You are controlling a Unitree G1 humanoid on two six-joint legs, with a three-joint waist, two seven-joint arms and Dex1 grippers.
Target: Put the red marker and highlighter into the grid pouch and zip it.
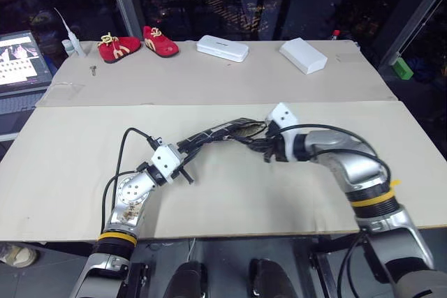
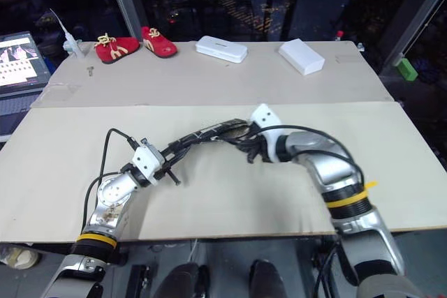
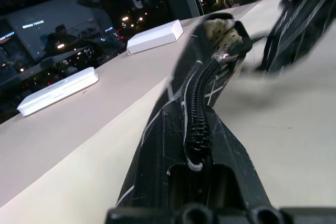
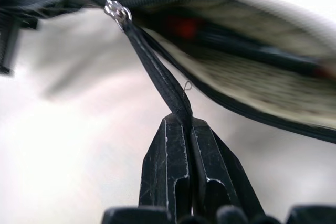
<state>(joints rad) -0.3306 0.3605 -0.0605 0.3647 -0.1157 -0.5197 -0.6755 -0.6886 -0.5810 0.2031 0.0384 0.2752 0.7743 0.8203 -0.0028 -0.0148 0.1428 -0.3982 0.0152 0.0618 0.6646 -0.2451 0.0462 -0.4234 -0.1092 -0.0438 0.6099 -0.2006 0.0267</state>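
The grid pouch (image 1: 220, 132) hangs stretched between my two grippers, just above the beige table (image 1: 77, 158). My left gripper (image 1: 198, 143) is shut on the pouch's near end (image 3: 173, 129), where the zipper teeth (image 3: 198, 108) run away from its fingers. My right gripper (image 4: 184, 121) is shut on the black cord loop (image 4: 155, 66) tied to the silver zipper slider (image 4: 116, 10). The pouch mouth gapes past the slider. Inside it lies the red marker (image 4: 236, 40), red cap end and dark body. The highlighter is hidden.
Two red shoes (image 1: 119, 47) (image 1: 160, 41) and two white boxes (image 1: 222, 48) (image 1: 303, 55) sit along the far side of the table. A laptop (image 1: 21, 61) stands at the far left. A green block (image 1: 401, 68) lies beyond the right edge.
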